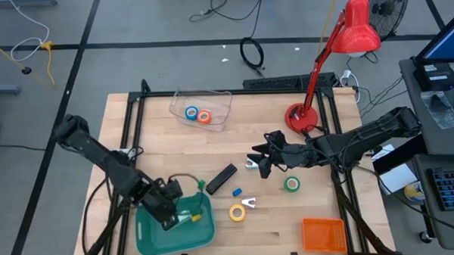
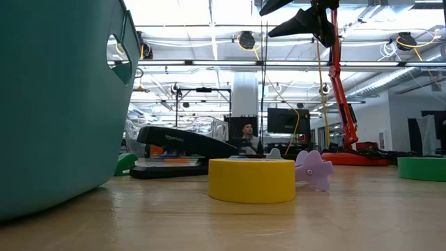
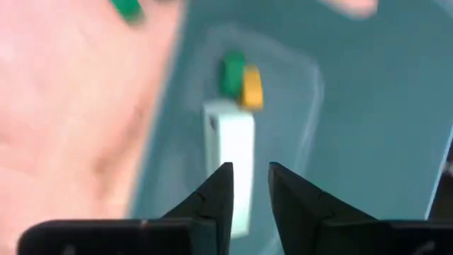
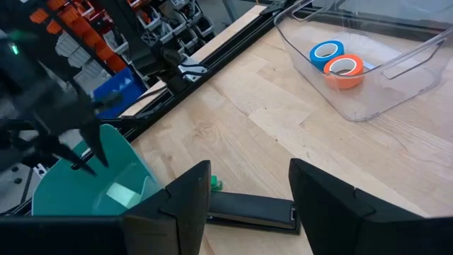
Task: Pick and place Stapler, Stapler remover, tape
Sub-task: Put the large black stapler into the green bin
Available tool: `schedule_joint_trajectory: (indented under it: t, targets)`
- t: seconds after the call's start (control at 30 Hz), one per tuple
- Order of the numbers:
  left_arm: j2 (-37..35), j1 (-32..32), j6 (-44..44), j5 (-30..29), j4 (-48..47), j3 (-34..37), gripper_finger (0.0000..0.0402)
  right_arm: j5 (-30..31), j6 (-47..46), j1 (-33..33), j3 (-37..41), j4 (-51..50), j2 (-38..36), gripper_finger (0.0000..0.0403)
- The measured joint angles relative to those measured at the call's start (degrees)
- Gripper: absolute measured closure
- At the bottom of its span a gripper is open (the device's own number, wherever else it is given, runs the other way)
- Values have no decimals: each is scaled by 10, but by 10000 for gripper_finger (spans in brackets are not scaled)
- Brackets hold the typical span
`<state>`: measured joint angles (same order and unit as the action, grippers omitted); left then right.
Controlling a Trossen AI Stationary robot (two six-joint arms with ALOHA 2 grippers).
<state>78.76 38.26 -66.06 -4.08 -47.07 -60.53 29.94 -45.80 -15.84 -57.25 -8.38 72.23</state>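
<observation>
The black stapler (image 1: 222,178) lies flat on the table's middle, also in the low view (image 2: 182,148) and the right wrist view (image 4: 249,210). A pale purple staple remover (image 1: 248,203) (image 2: 313,168) rests beside the yellow tape roll (image 1: 237,212) (image 2: 252,180). The green roll (image 1: 292,184) lies flat to the right. The blue roll (image 1: 192,112) and orange roll (image 1: 205,117) sit in a clear bin (image 4: 368,106). My right gripper (image 1: 262,161) (image 4: 248,177) hangs open above the table, just right of the stapler. My left gripper (image 1: 169,211) (image 3: 249,173) hovers in the teal bin (image 1: 151,236), fingers slightly apart.
A white piece (image 3: 233,152) with green and yellow bits lies on the teal bin's floor under the left fingers. An orange bin (image 1: 324,235) stands at the near right edge and a red desk lamp (image 1: 302,117) at the far right. Small blue (image 1: 237,192) and green (image 1: 202,186) bits lie near the stapler.
</observation>
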Motion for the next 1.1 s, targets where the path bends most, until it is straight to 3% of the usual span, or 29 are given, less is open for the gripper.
schedule_joint_trajectory:
  t: [0.1, 0.23, 0.4, 0.57, 0.7, 0.8, 0.9, 1.1]
  targets:
    - [-16, -34, 41, -33, -20, -21, 322, 0, 0, -3, 0, 0, 0, 218]
    - [-10, -123, 125, 4, -19, -27, 315, 1, 0, -4, 0, 0, 0, 218]
    - [30, -238, 232, 60, 7, -27, 272, 2, -9, -8, 0, -7, 0, 218]
    - [74, -319, 303, 105, 49, -27, 221, -2, -57, -23, 0, -89, 0, 218]
    - [116, -335, 330, 145, 108, -37, 190, -2, -105, -50, 0, -156, 0, 218]
    - [169, -324, 364, 146, 100, -83, 180, 1, -133, -69, 0, -172, 0, 218]
    - [229, -312, 402, 122, 65, -143, 179, 15, -149, -82, 0, -172, 0, 218]
    - [320, -299, 419, 21, -40, -237, 178, 18, -167, -96, 0, -169, 0, 218]
